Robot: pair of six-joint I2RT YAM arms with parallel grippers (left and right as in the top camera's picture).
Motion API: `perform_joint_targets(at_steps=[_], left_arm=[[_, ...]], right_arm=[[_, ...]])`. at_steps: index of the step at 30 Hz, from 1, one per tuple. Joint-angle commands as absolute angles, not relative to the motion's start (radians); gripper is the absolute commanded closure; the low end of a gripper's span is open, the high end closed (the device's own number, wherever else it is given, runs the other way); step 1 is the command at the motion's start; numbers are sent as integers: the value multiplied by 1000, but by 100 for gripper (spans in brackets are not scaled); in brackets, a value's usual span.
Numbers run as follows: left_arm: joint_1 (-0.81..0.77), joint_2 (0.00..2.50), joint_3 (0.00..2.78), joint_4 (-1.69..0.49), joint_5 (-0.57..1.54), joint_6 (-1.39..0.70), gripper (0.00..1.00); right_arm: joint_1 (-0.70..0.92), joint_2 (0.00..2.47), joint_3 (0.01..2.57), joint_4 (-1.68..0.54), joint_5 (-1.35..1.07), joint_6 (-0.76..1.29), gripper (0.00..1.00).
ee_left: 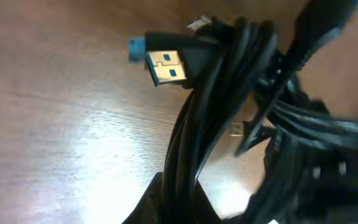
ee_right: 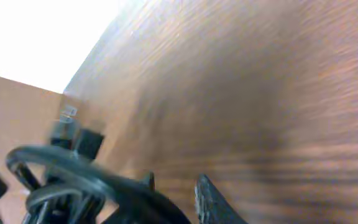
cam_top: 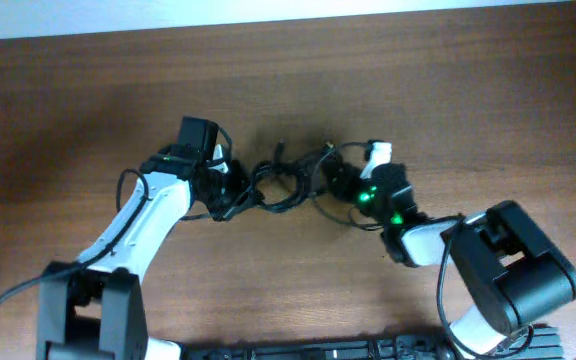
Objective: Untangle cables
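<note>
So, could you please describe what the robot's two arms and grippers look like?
Both arms have white links with black joints and black bases. The left gripper is black, with a boxy black camera above it. The right gripper is black with a white part and green lights. Thick black wires run along each arm.

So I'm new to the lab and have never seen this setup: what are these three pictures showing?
The top picture looks down from above a wooden table at two robot arms. Each ends in a two-finger pincer: the left pincer and the right pincer. Between them lies a knot of thin black cables.

The other two pictures come from small cameras on the wrists. The left wrist view shows the bundle up close, with a blue-tipped USB plug sticking out; that pincer is shut on the cables. The right wrist view is blurred, with cable loops by its fingers; whether it grips anything, I cannot tell.
</note>
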State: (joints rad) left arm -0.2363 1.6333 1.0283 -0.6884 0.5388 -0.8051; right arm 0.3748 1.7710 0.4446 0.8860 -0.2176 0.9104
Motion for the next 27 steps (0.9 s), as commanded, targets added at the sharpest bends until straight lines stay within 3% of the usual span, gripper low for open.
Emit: perform_joint_targets(at_steps=[1,3,6,12,13,15,17,20,24,26,27], left_arm=[[-193,1500,1037,-662,573,-561,100],[-187,1414,1037,-578,572,-450,100],[-188,1380,1037,-481,572,-447,100],[-187,1380,1037,-438,525,-447,100],[-187,1380,1036,-439,482,-440,100],[-187,1380,1035,-439,482,-267,100],[-187,1380,1035,-439,482,-159,100],[-187,1380,1035,-442,482,-139,100],[-187,1380,1035,-449,482,-125,100],[-187,1380,1035,-450,482,-125,100],[-187,1380,1035,-450,482,-125,100]], right_arm=[[221,1766,458,778,-354,904,84],[165,1766,458,723,-445,844,84],[163,1766,458,721,-570,844,73],[163,1766,458,721,-842,841,44],[163,1766,458,721,-843,841,44],[163,1766,458,873,-1046,628,45],[161,1766,469,1016,-1074,625,44],[154,1766,567,1025,-1064,613,44],[35,1755,672,644,-662,389,44],[-9,1668,734,486,-581,312,44],[-28,1553,784,303,-505,239,44]])
